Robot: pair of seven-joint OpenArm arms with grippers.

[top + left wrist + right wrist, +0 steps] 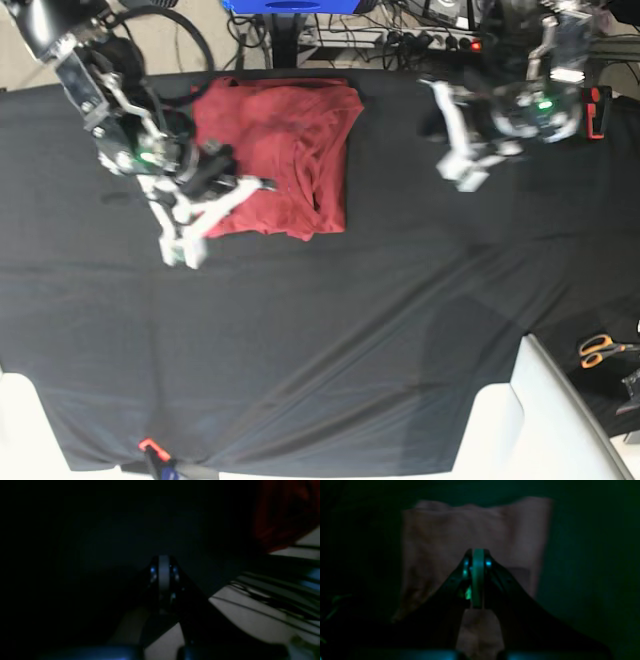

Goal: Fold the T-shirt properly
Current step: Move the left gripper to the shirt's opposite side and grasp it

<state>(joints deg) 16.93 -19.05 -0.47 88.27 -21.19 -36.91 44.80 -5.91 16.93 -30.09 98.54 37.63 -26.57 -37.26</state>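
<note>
I have the T-shirt (pixel 283 160) lying folded into a rough rectangle at the far middle of the counter (pixel 330 340), which is draped in black cloth. My right fingers (pixel 180 250) hang over the shirt on that arm's side, and the white links of the arm cross the shirt's edge. They are pressed together with nothing between them. In the right wrist view the shirt (pixel 475 535) fills the middle of the frame ahead of the closed right fingers (pixel 478 555), washed pale by the dim light. My left fingers (pixel 462 178) are well apart from the shirt, over bare black cloth on the other side; they too are closed and empty. The left wrist view is nearly black: I see the closed left fingers (pixel 164 562) and a sliver of red shirt (pixel 282 512) at the upper right corner.

The shirt is soft brick-red knit, unprinted, with loose creases and a darker fold running down its middle. The counter cloth shows long shallow wrinkles.

Orange-handled scissors (pixel 600 349) lie at the counter's edge on the left arm's side. Cables and a power strip (pixel 425 38) sit beyond the far edge. Nothing lies between either arm and the shirt.
</note>
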